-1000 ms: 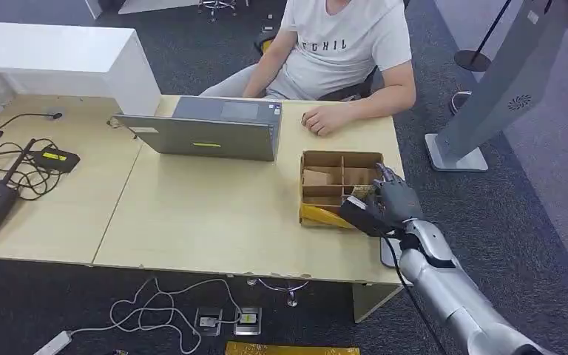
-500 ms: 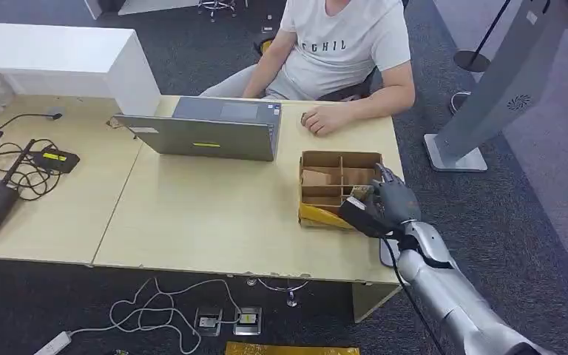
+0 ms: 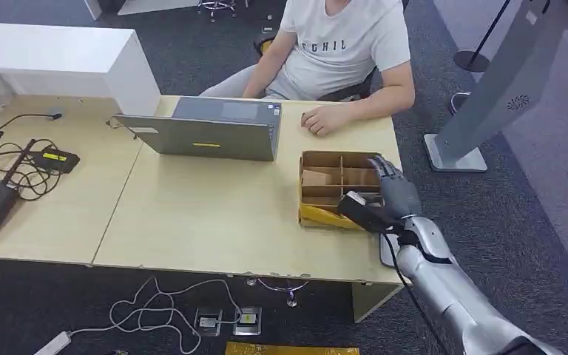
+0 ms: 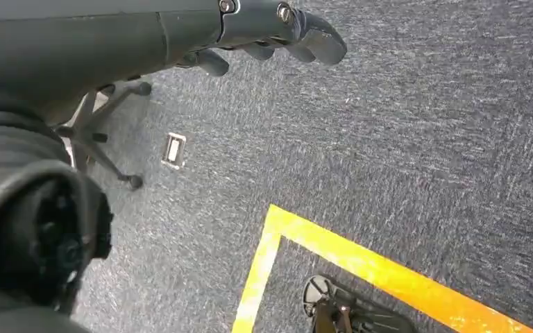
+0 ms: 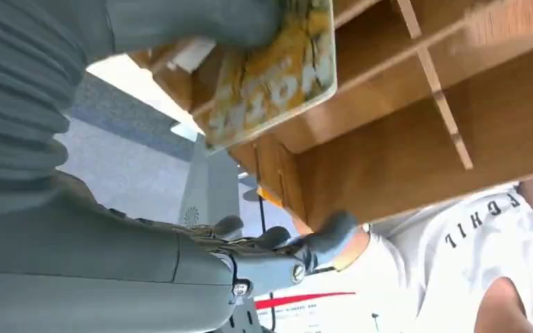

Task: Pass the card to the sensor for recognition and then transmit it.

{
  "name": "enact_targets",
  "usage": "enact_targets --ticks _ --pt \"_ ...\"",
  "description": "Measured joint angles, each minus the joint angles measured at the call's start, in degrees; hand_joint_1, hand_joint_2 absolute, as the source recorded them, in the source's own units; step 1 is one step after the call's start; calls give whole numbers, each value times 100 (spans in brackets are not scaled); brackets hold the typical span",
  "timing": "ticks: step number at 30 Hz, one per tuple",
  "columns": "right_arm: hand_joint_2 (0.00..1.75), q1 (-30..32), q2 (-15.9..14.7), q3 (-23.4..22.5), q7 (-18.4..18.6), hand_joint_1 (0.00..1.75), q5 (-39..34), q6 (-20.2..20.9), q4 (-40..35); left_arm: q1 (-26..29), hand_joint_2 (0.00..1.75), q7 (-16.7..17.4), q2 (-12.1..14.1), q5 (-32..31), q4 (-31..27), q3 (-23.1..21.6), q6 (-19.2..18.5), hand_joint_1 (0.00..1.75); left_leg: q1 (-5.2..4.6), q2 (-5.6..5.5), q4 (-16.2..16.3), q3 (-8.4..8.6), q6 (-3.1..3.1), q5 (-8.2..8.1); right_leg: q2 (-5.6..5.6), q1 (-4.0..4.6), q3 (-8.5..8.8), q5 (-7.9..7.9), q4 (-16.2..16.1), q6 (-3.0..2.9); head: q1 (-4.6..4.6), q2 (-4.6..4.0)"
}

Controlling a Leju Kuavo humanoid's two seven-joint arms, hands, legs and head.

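**Letting go over the divided box: right robot hand beside the card**

Crowding the pale wood-grain tabletop [image 3: 207, 214] are a grey laptop [image 3: 207, 132], black routers with coiled cables [image 3: 4, 174] at the far left, and a white cabinet block [image 3: 66, 63]. A seated person in a white T-shirt [image 3: 344, 44] rests a hand [image 3: 318, 118] on the tabletop just beyond the cardboard box [image 3: 333, 177]. The box is brown, shallow and rectangular, split by thin partitions into compartments; one yellow flap hangs over its near side.

The right robot hand [image 3: 388, 196], dark-fingered on a silver arm, sits over the box's right edge. In the right wrist view, the hand is open beside a flat yellow card [image 5: 277, 73] with worn lettering, the card lying just above a compartment wall. The left robot hand [image 4: 264, 31] hangs over grey carpet crossed by yellow tape [image 4: 361, 260], fingers loosely curled, holding nothing.

Compared with a second ago, the right robot hand has opened and risen slightly; the person's forearm remains in place.
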Motion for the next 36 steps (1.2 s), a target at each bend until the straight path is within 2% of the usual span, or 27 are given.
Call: enact_targets --ticks 12,16,25,33,36 --pt "175 -99 -28 4 42 0 -48 2 17 0 0 0 0 0 2 0 -13 0 0 0 0 -1 0 0 -2 0 -1 0 0 0 0 0" --pt "175 -122 -147 2 179 0 -72 114 -53 4 0 -24 2 0 2 0 -44 0 -1 -1 1 -1 0 0 -3 -1 1 1 0 0 0 2" --pt "175 -305 -577 -4 435 0 177 674 -599 16 0 -48 33 0 2 0 -55 0 -1 -1 2 -2 0 0 -3 -1 -1 2 0 -1 0 0" --pt "175 -808 -1189 -20 619 0 378 1469 -1406 25 0 -114 70 0 0 0 -144 0 -2 -2 2 -4 0 0 -5 -2 -2 2 0 -1 2 0" --pt "175 -939 -1372 -22 627 0 378 1582 -1673 26 0 -118 81 -2 2 0 -146 0 -2 -1 2 -3 0 0 -1 -1 -2 2 -1 -1 0 0"
